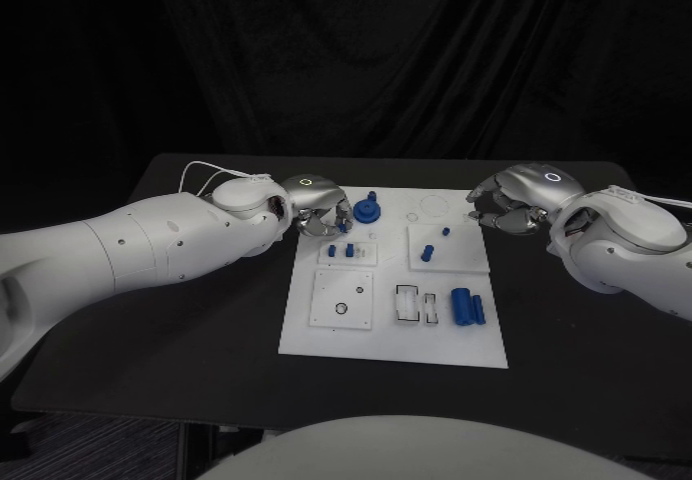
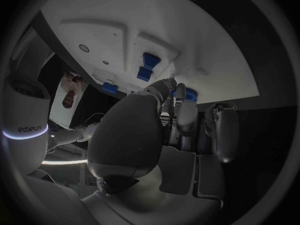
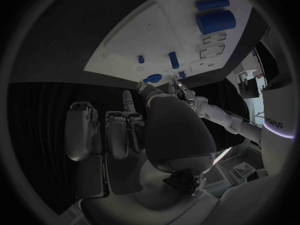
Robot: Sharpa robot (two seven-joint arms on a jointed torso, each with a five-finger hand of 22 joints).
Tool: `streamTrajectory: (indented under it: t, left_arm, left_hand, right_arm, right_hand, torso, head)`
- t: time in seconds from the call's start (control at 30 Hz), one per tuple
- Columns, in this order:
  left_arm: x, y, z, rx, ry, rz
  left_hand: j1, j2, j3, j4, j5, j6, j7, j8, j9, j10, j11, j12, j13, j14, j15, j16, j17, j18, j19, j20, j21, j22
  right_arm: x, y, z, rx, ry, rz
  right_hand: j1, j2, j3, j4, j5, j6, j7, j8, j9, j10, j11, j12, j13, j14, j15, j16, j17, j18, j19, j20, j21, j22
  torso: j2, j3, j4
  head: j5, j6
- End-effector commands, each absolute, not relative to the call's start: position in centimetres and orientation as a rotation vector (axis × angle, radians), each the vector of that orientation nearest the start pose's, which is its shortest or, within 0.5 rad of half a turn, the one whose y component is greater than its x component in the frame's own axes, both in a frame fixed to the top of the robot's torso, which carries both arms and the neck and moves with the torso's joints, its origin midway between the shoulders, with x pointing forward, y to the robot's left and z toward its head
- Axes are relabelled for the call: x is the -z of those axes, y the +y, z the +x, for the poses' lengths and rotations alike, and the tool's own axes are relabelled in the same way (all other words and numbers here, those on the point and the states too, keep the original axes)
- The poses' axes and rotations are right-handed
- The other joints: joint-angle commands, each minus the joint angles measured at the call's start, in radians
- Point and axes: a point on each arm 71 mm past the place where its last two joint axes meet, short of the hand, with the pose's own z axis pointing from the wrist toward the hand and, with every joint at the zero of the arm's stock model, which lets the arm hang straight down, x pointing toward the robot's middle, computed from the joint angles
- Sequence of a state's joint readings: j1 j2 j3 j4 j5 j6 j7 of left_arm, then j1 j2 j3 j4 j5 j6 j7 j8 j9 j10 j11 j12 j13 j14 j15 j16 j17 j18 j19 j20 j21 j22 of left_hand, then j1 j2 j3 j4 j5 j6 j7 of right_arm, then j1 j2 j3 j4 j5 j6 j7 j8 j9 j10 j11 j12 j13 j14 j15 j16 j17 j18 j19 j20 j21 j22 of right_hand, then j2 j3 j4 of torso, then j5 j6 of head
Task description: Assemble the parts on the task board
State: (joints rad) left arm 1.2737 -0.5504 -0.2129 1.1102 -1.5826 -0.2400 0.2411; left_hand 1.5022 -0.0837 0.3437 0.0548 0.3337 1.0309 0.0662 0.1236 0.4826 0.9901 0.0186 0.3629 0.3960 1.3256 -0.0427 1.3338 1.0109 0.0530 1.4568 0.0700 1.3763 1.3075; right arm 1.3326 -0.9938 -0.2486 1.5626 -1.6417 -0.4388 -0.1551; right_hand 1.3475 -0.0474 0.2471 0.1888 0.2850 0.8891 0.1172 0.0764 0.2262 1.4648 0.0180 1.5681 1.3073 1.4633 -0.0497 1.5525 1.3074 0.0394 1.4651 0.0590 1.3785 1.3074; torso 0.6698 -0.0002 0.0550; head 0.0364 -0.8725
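Well, no legible writing on task board (image 1: 392,345), blue parts (image 1: 464,306).

left hand (image 1: 315,207): far left of the table's middle, fingers curled inward.
right hand (image 1: 512,205): far right, fingers curled, empty.

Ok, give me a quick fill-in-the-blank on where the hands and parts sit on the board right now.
1. The left hand is at the task board's far ____ corner.
2. The right hand holds ____.
3. The blue gear-shaped part lies right beside the ____ hand.
4. The two big blue cylinders lie near the board's ____ edge.

Missing words: left; nothing; left; right
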Motion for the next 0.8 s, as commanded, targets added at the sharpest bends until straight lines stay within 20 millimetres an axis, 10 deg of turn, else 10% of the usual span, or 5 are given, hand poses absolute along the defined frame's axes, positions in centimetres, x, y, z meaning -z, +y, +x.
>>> streamTrajectory:
  t: [0.03,0.8]
  left_arm:
    - [22.7,15.0,53.1,0.685,1.687,0.646]
    - [23.9,14.2,53.2,0.676,1.747,0.651]
  left_hand:
    - [-0.007,0.004,0.002,0.001,-0.004,-0.001,0.004,-0.001,0.002,0.007,0.000,-0.004,-0.001,-0.006,0.001,-0.004,-0.001,-0.003,-0.009,0.000,-0.004,0.198]
    - [0.000,0.006,0.005,-0.006,-0.001,-0.003,0.006,-0.006,0.002,0.022,0.002,-0.010,-0.004,-0.013,0.005,-0.009,-0.009,-0.002,-0.014,0.000,-0.010,0.196]
  right_arm:
    - [18.6,-26.8,47.0,-0.375,1.585,-0.296]
    - [18.6,-26.7,47.0,-0.374,1.590,-0.298]
  right_hand:
    - [0.008,0.002,0.004,0.000,0.004,0.003,0.002,-0.004,-0.001,0.106,0.003,0.003,0.263,0.101,0.005,-0.004,0.239,0.008,0.018,0.005,-0.007,0.200]
    - [0.008,0.002,0.005,0.000,0.004,0.003,0.002,-0.005,-0.002,0.106,0.004,0.003,0.263,0.101,0.005,-0.005,0.239,0.008,0.018,0.005,-0.007,0.200]
  torso:
    - [-0.001,0.0014,0.0001]
    - [0.000,0.0021,-0.0022]
  head:
    - [-0.002,0.000]
    - [-0.002,0.000]
